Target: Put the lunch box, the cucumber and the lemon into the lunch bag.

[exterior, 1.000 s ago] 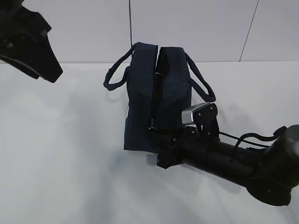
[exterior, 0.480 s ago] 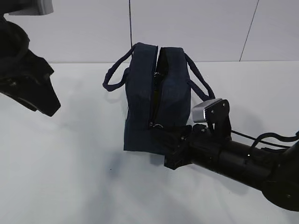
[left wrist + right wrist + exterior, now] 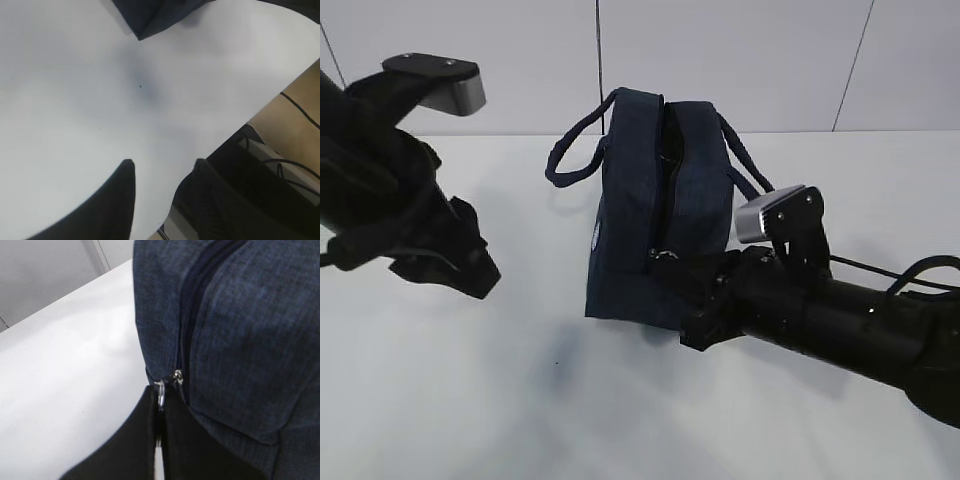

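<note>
The worktop (image 3: pixel 470 400) was white and bare on the near and left sides, giving open room for movement there; in the left wrist view its edge ran diagonally at the lower right, with floor and cabling beyond.

The lunch bag (image 3: pixel 655 230) stood upright near the middle of the worktop, handles up, its zipper seam facing the camera. The seam appeared parted toward the top and closed lower down, so the bag was judged not yet open enough to load.

The right arm lay low across the worktop from the right. Its right hand (image 3: pixel 159 440) was clenched on the ring pull (image 3: pixel 161 390) at the lower end of the zipper, a placement consistent with working the zipper to open the bag.

The left hand (image 3: pixel 165 180) hung released and holding nothing above bare worktop to the left of the bag, well apart from it. It was judged free to steady the bag.

The lunch box, the cucumber and the lemon appeared in no view; their whereabouts could not be established.
</note>
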Robot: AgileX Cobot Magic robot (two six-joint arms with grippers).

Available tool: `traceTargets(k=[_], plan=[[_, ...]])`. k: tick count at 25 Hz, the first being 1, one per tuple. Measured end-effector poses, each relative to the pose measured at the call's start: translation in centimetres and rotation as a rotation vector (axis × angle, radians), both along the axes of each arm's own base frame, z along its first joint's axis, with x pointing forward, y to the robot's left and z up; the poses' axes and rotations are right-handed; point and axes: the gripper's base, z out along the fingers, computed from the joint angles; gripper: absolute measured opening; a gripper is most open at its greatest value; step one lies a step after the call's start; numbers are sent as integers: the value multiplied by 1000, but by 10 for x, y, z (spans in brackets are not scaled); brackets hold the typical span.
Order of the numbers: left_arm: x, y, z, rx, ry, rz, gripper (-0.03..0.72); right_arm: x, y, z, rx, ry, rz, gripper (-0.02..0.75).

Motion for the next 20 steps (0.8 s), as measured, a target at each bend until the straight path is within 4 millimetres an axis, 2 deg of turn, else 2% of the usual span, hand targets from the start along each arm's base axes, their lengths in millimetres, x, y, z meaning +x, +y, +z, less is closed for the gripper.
traceTargets(k=[7, 12, 20], plan=[[0, -16, -19, -23, -83, -55, 279, -2, -3, 16, -31, -15, -12, 7], [12, -23, -39, -1, -90, -75, 279, -4, -6, 30, -61, -21, -31, 6], [30, -34, -64, 3, -138, -86, 279, 8, -8, 59, -138, -38, -82, 7]])
